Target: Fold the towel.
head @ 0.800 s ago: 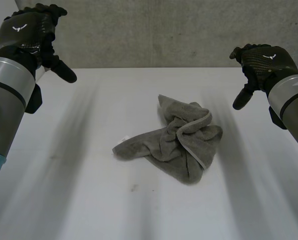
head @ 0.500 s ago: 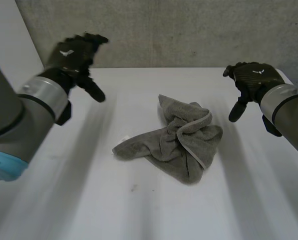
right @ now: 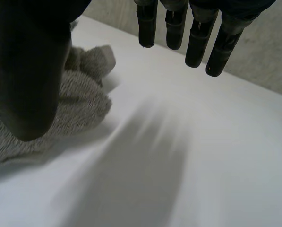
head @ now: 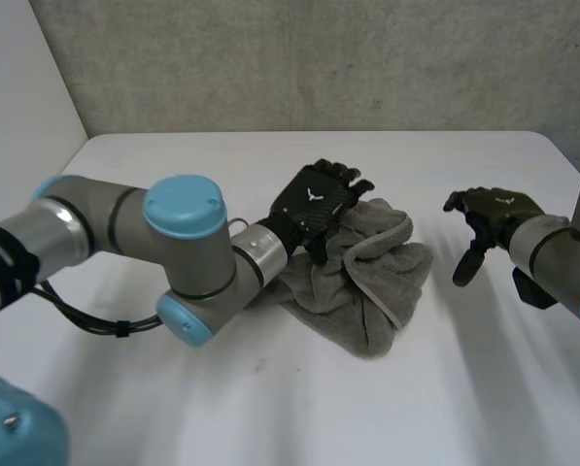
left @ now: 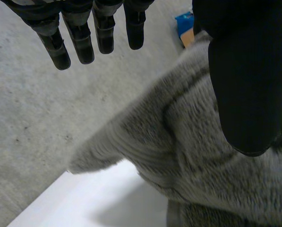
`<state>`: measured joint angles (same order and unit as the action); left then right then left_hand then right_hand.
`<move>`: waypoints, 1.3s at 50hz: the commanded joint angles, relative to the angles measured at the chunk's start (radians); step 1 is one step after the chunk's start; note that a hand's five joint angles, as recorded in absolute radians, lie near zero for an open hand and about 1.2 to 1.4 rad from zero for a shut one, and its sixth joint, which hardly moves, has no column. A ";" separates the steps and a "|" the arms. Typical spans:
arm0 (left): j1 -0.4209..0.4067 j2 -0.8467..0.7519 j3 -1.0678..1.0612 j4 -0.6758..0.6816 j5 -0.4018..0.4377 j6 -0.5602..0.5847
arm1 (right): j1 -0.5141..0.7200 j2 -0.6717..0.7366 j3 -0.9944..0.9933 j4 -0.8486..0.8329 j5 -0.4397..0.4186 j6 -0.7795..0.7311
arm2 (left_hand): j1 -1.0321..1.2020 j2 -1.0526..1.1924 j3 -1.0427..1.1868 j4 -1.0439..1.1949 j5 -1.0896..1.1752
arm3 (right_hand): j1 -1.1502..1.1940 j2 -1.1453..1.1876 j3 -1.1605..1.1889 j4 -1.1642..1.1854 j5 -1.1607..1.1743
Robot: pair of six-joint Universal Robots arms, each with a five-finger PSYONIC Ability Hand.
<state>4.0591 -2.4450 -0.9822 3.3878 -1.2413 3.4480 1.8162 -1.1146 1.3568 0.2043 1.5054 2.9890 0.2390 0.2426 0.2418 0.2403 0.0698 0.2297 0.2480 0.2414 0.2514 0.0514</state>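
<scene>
The crumpled grey towel [head: 372,282] is lying in the middle of the white surface [head: 435,408]. The left hand [head: 317,202] is hovering over its far edge, fingers spread; the right hand [head: 492,216] is hanging open beside it, apart

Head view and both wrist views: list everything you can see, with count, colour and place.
towel: one, grey, crumpled at the table's middle
table: one, white, under everything
wall: one, grey, behind the table
arms: two, grey with light-blue caps, one from each side
left robot hand: one, black, open, at the towel's left edge
right robot hand: one, black, open, right of the towel, apart from it
</scene>
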 commanded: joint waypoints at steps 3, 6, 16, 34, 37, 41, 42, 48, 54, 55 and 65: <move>-0.019 -0.083 0.091 -0.001 0.033 0.011 | -0.002 0.027 0.070 -0.006 -0.016 -0.047 | 0.192 0.188 0.189 0.190 0.186 | -0.055 -0.073 -0.067 -0.077 -0.051; -0.019 -0.095 0.120 -0.002 0.062 0.011 | -0.003 0.045 0.073 -0.011 -0.017 -0.064 | 0.412 0.408 0.409 0.411 0.407 | -0.055 -0.073 -0.067 -0.077 -0.051; -0.017 -0.071 0.120 -0.005 0.048 0.019 | 0.009 0.061 0.080 -0.020 -0.020 -0.059 | 1.157 1.154 1.154 1.156 1.152 | -0.055 -0.073 -0.067 -0.077 -0.051; 0.046 0.345 -0.323 -0.013 -0.306 0.164 | 0.098 0.015 0.162 -0.109 -0.010 0.096 | 1.157 1.154 1.154 1.156 1.152 | -0.055 -0.073 -0.067 -0.077 -0.051; 0.054 0.429 -0.430 -0.013 -0.358 0.172 | 0.124 -0.010 0.189 -0.114 -0.005 0.096 | 1.157 1.154 1.154 1.156 1.152 | -0.055 -0.073 -0.067 -0.077 -0.051; 0.054 0.509 -0.544 -0.013 -0.383 0.175 | 0.175 -0.037 0.223 -0.131 0.016 0.093 | 1.157 1.154 1.154 1.156 1.152 | -0.055 -0.073 -0.067 -0.077 -0.051; 0.054 0.550 -0.597 -0.011 -0.388 0.175 | 0.175 -0.037 0.223 -0.131 0.016 0.093 | 1.157 1.154 1.154 1.156 1.152 | -0.055 -0.073 -0.067 -0.077 -0.051; 0.055 0.675 -0.754 -0.002 -0.389 0.174 | 0.259 -0.073 0.257 -0.141 0.044 0.076 | 1.157 1.154 1.154 1.156 1.152 | 0.125 0.107 0.114 0.104 0.129; 0.058 0.733 -0.826 -0.002 -0.391 0.169 | 0.299 -0.080 0.263 -0.128 0.023 0.048 | 1.157 1.154 1.154 1.156 1.152 | 0.167 0.149 0.155 0.145 0.171; 0.058 0.733 -0.826 -0.002 -0.391 0.169 | 0.313 -0.082 0.257 -0.131 0.007 0.050 | 1.157 1.154 1.154 1.156 1.152 | 0.073 0.055 0.062 0.052 0.077; 0.055 0.837 -0.837 -0.007 -0.392 0.158 | 0.374 0.099 0.125 -0.192 -0.024 0.057 | 1.157 1.154 1.154 1.156 1.152 | -0.055 -0.073 -0.067 -0.077 -0.051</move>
<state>4.1171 -1.6658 -1.8233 3.3832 -1.6330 3.6113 2.1621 -1.1429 1.5733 0.0530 1.4801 3.0379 1.1813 1.2134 1.2136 1.2179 1.0081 0.2304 0.2482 0.2394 0.2475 0.0502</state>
